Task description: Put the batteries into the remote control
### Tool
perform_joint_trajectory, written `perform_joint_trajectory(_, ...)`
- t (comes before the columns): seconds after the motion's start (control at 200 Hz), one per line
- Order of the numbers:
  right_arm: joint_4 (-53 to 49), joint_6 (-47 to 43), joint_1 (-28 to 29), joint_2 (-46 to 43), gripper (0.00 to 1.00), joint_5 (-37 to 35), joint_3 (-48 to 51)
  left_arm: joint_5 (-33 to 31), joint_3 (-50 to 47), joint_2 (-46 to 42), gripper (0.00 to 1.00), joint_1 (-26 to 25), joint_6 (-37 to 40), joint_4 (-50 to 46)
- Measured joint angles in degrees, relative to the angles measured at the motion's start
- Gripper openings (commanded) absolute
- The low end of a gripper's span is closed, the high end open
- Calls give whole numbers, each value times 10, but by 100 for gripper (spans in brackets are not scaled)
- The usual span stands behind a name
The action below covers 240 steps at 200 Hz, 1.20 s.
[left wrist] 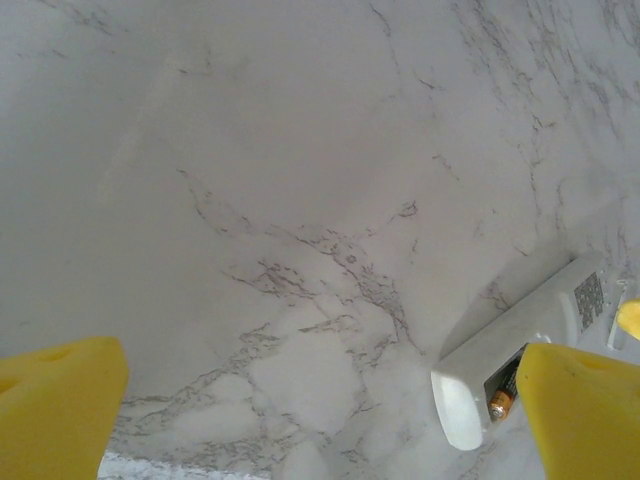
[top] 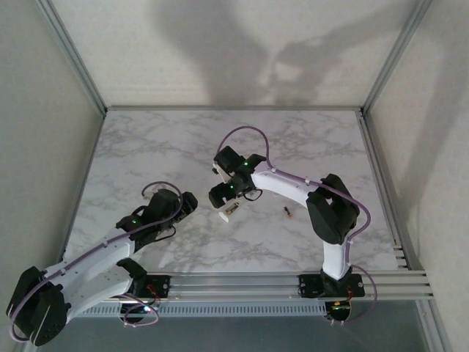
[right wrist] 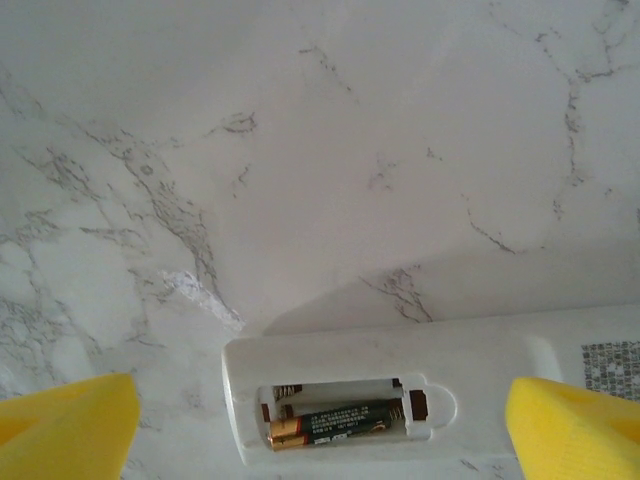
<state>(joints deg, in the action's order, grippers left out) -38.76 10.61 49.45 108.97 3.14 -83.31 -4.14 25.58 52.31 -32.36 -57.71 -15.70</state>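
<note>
Marbled white table (top: 146,147) all around, and the slim white remote control (right wrist: 470,365) is lying on it near the middle, back side up, with its compartment showing. One battery (right wrist: 335,423) is sitting inside, coppery end pointing at the remote's rounded end. The other battery (top: 287,211) is lying loose on the table, near the remote's right. The right end effector (right wrist: 320,425) is hovering over the compartment, spread wide and gripping nothing. The left end effector (left wrist: 320,405) is hanging low beside the remote, also wide open and empty.
</note>
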Motion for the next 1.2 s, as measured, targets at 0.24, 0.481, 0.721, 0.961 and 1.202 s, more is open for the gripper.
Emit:
perform_joint_trajectory(0.24, -9, -11, 0, 0, 94, -4, 30, 1, -2, 2, 100, 0, 0, 2)
perform_joint_trajectory(0.481, -14, -11, 0, 0, 91, -6, 52, 7, -2, 17, 99, 0, 0, 6)
perform_joint_trajectory(0.721, -13, -13, 0, 0, 90, -16, 61, 11, -2, 20, 100, 0, 0, 7)
perform_joint_trajectory(0.961, -13, -15, 0, 0, 90, -21, 61, 14, -2, 24, 100, 0, 0, 8)
perform_joint_trajectory(1.202, -13, -15, 0, 0, 91, -21, 61, 14, -2, 24, 100, 0, 0, 9)
